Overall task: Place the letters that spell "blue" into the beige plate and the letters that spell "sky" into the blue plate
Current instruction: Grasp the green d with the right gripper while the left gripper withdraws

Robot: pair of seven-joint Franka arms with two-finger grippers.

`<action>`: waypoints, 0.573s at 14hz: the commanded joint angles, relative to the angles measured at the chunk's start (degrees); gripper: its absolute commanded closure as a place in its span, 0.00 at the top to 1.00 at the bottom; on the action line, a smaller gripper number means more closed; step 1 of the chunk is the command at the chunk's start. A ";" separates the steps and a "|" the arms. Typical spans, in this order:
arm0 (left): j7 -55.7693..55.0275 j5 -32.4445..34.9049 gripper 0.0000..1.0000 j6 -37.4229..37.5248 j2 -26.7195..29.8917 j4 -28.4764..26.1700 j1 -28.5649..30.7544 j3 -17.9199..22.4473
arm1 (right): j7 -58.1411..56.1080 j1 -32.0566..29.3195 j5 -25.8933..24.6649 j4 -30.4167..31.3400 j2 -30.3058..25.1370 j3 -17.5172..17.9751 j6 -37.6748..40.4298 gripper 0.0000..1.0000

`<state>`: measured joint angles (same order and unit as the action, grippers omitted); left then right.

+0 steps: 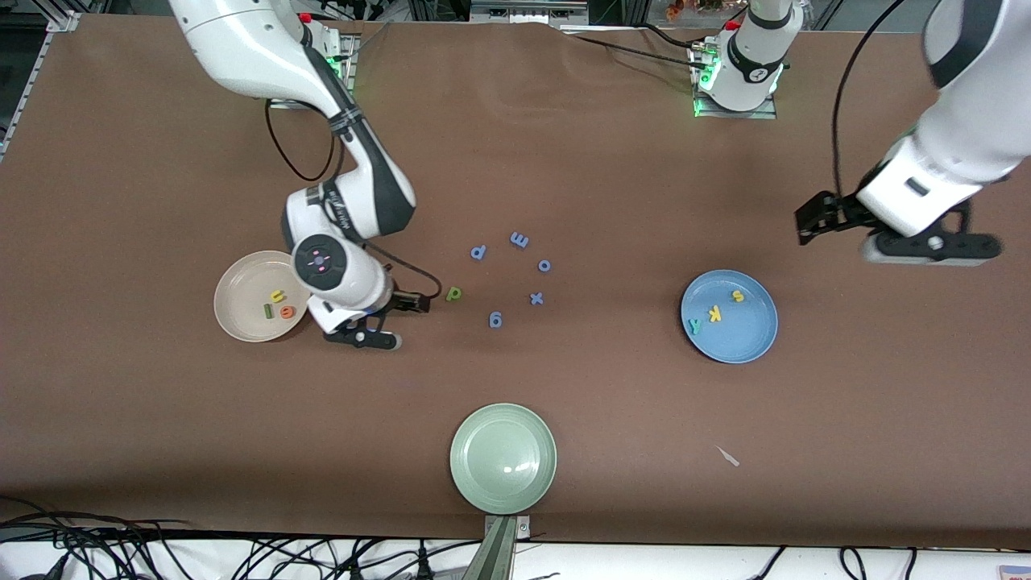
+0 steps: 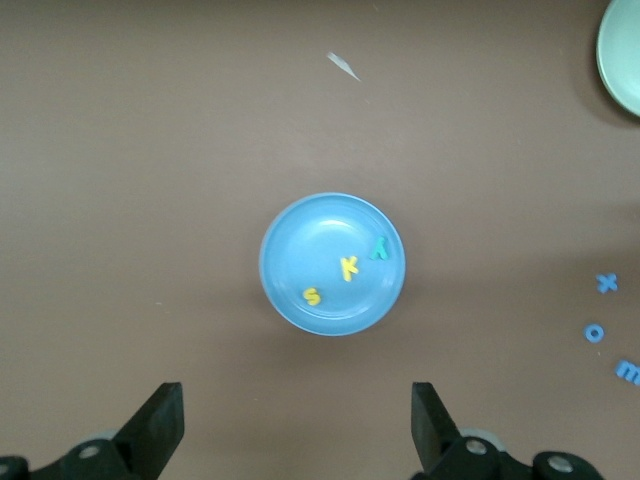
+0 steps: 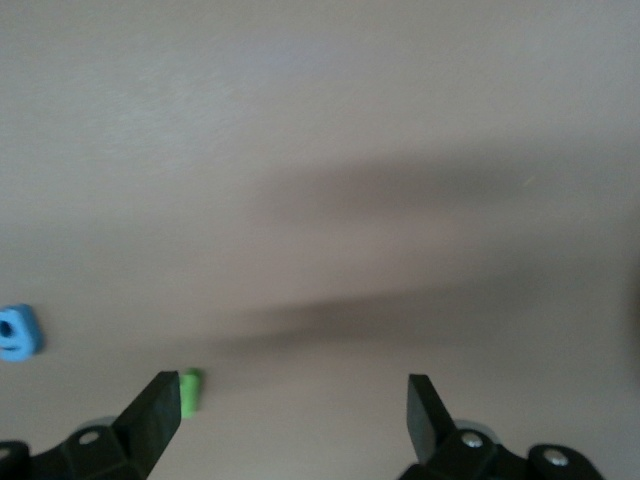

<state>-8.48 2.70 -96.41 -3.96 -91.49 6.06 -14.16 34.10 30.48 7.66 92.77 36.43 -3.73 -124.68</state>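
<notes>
The beige plate (image 1: 240, 292) holds the yellow "u" (image 1: 277, 296), the orange "e" (image 1: 287, 312) and the dark-green "l" (image 1: 267, 311). The green "b" (image 1: 454, 294) lies on the table beside it, toward the middle. My right gripper (image 1: 364, 337) hangs open and empty between that plate and the "b" (image 3: 191, 392), which shows just past one fingertip of the gripper (image 3: 295, 385). The blue plate (image 1: 743, 337) holds the yellow "s" (image 1: 737, 296), the "k" (image 1: 714, 313) and the teal "y" (image 1: 694, 325). My left gripper (image 1: 930, 247) is moving, open, high beside the blue plate (image 2: 320, 240).
Several periwinkle-blue letters (image 1: 515, 278) lie scattered mid-table next to the green "b". One of them (image 3: 18, 332) shows in the right wrist view. A pale green plate (image 1: 475, 475) sits near the front edge. A small white scrap (image 1: 729, 457) lies nearer the camera than the blue plate.
</notes>
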 commanded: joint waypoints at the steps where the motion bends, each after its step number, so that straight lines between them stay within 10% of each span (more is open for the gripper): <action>1: 1.36 -1.82 1.00 0.08 1.85 -1.06 -2.19 4.05 | 11.20 3.52 0.78 -0.40 0.92 -0.23 -2.31 1.00; 8: 3.30 -1.38 1.00 4.65 2.20 -0.79 -1.75 4.23 | 20.91 7.92 1.13 0.39 4.43 -0.23 -6.89 1.00</action>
<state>-7.04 2.48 -92.81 -2.76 -91.75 4.86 -10.77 54.31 38.07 7.77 92.97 40.29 -3.64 -130.52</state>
